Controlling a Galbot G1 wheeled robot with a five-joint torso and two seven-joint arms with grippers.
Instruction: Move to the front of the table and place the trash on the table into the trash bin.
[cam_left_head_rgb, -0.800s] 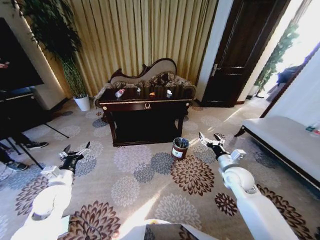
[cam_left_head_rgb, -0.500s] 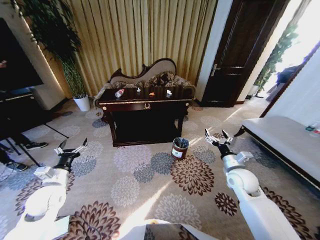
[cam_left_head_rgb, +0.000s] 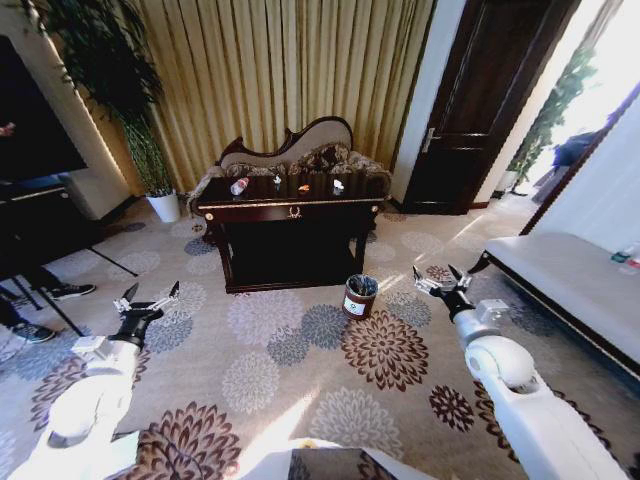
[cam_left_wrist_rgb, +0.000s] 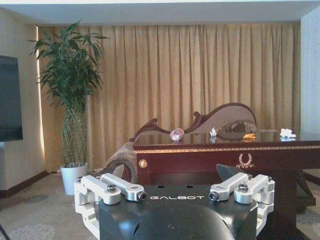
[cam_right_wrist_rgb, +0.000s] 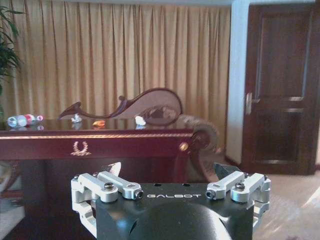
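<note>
Low at the frame's left, the left claw (cam_left_head_rgb: 148, 300) hangs spread wide and empty over patterned carpet (cam_left_head_rgb: 270, 360). Centre, the glossy mahogany worktop (cam_left_head_rgb: 290, 205) carries a clear bottle (cam_left_head_rgb: 240, 186) and small scraps (cam_left_head_rgb: 338, 185); below it stands the black-lined trash bin (cam_left_head_rgb: 359, 296). Right, the right claw (cam_left_head_rgb: 443, 281) gapes, holding nothing.

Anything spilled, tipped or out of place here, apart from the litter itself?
Only the clear bottle looks tipped, lying on its side near the table's left end. The trash bin stands upright on the carpet, apart from the table. Both tools, left and right, are open and empty.
</note>
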